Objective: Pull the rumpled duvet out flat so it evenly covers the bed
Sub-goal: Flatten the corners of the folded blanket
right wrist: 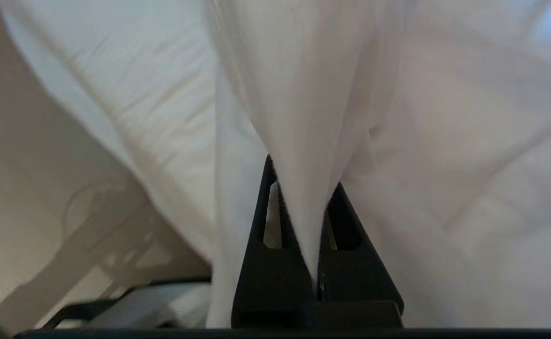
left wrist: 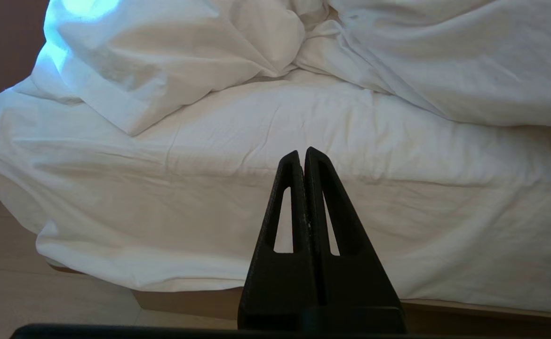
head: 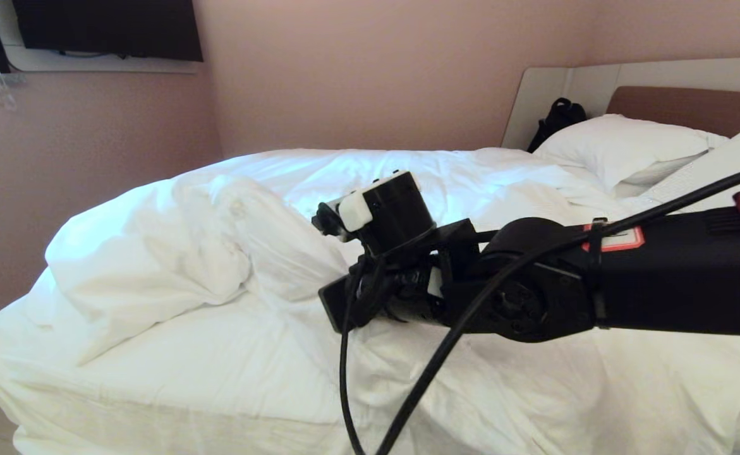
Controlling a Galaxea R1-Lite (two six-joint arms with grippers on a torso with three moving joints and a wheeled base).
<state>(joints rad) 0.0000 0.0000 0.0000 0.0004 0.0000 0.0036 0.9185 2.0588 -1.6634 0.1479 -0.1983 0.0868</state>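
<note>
The right gripper point(right wrist: 303, 226) is clamped on a fold of the duvet point(head: 174, 253), which is bunched at nine o'clock; flattening is not done. The left gripper point(left wrist: 302, 155) is closed, empty.

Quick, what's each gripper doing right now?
Left gripper: shut, empty, off the bed.
Right gripper: shut on a fold of the duvet.
</note>
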